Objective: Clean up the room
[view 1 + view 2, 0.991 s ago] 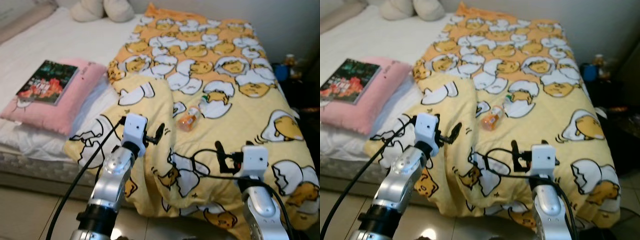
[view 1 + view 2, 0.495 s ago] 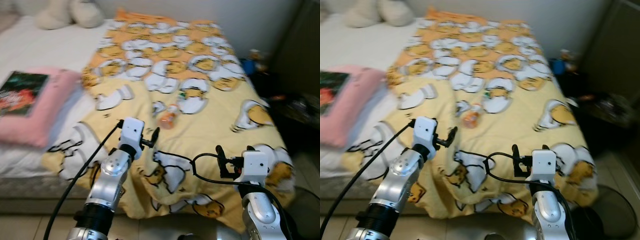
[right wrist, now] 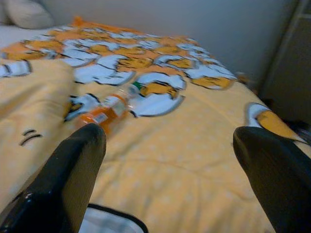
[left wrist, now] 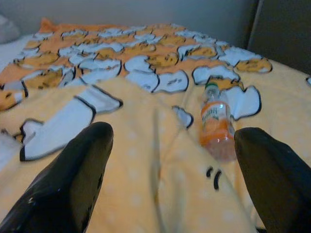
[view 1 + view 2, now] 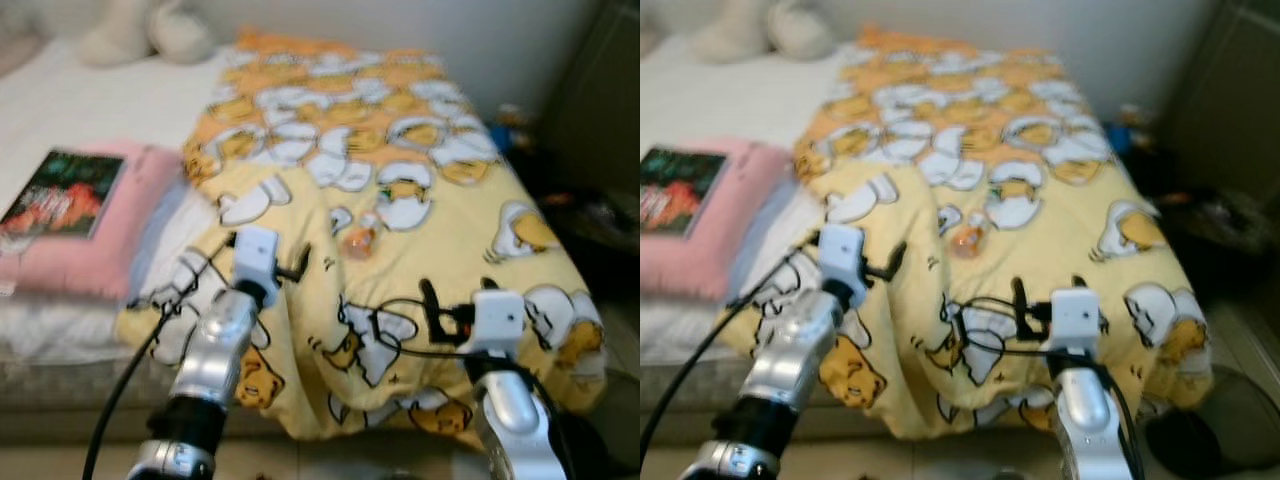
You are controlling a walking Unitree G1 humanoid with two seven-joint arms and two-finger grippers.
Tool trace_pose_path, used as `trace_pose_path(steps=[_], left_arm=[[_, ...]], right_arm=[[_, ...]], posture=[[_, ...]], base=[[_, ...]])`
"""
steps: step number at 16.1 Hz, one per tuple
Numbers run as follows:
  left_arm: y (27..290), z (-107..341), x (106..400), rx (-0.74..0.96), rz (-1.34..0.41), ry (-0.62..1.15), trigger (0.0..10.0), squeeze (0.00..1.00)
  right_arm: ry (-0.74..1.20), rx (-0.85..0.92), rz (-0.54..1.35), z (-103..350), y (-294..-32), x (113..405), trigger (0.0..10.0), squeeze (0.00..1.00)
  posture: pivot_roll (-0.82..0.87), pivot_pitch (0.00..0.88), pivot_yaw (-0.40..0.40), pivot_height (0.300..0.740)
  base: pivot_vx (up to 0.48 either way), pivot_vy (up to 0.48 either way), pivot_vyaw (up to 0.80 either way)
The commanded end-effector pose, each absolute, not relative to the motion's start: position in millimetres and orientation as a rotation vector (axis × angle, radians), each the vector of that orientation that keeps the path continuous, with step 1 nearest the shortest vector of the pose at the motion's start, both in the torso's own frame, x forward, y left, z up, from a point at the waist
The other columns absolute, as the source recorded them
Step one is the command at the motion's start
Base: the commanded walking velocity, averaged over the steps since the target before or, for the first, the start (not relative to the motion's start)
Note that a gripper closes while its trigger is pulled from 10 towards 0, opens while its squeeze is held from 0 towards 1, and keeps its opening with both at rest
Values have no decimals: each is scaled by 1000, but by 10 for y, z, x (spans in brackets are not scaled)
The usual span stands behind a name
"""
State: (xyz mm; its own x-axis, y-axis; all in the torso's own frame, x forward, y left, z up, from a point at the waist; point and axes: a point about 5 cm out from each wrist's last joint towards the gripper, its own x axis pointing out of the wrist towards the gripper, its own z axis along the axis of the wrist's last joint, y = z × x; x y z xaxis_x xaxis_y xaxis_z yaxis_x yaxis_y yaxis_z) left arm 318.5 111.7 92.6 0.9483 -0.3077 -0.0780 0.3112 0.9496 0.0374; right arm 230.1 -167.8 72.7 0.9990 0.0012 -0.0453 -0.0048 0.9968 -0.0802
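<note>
A small bottle of orange drink [image 5: 358,241] lies on its side on the yellow egg-print blanket [image 5: 450,215] near the middle of the bed. My left gripper [image 4: 172,133] is open and hovers over the blanket's near fold, short of the bottle [image 4: 215,127] and to its left. My right gripper [image 3: 167,133] is also open, held above the blanket near the foot edge, with the bottle [image 3: 104,114] ahead and to its left. Neither gripper touches anything. A book [image 5: 65,190] rests on a pink pillow [image 5: 110,255] at the left side of the bed.
Cream plush toys [image 5: 150,30] sit at the head of the white mattress [image 5: 70,100]. Dark furniture [image 5: 600,120] with small clutter stands right of the bed. A dark round object [image 5: 1215,430] sits on the floor at the lower right. The views are blurred.
The camera has swung back toward the left, bringing the book and pillow further into view. Both arms keep about the same pose before the bed, grippers still open.
</note>
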Motion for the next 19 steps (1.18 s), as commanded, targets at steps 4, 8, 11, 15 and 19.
trace_pose_path(steps=[4,8,11,15,19], left_arm=[[971,1064,3317,94,-331,27,10000,0],[926,1072,3343,78,-343,23,10000,0],[816,1142,3360,-6,-371,-9,10000,0],[777,1173,3389,-19,-375,-20,10000,0],[787,1172,3406,-6,-383,-32,10000,0]], right_arm=[[60,-109,-25,702,-1763,2299,10000,0],[52,-119,-31,708,-1785,2283,10000,0],[44,-119,-35,717,-1786,2279,10000,0],[47,-120,-35,705,-1781,2259,10000,0],[56,-121,-40,686,-1794,2220,10000,0]], posture=[[-60,0,39,740],[-69,0,38,740],[-75,0,40,740],[-83,0,45,740],[-92,0,49,740]], base=[[0,0,-753],[0,0,-372],[308,0,0],[465,0,0],[478,0,0]])
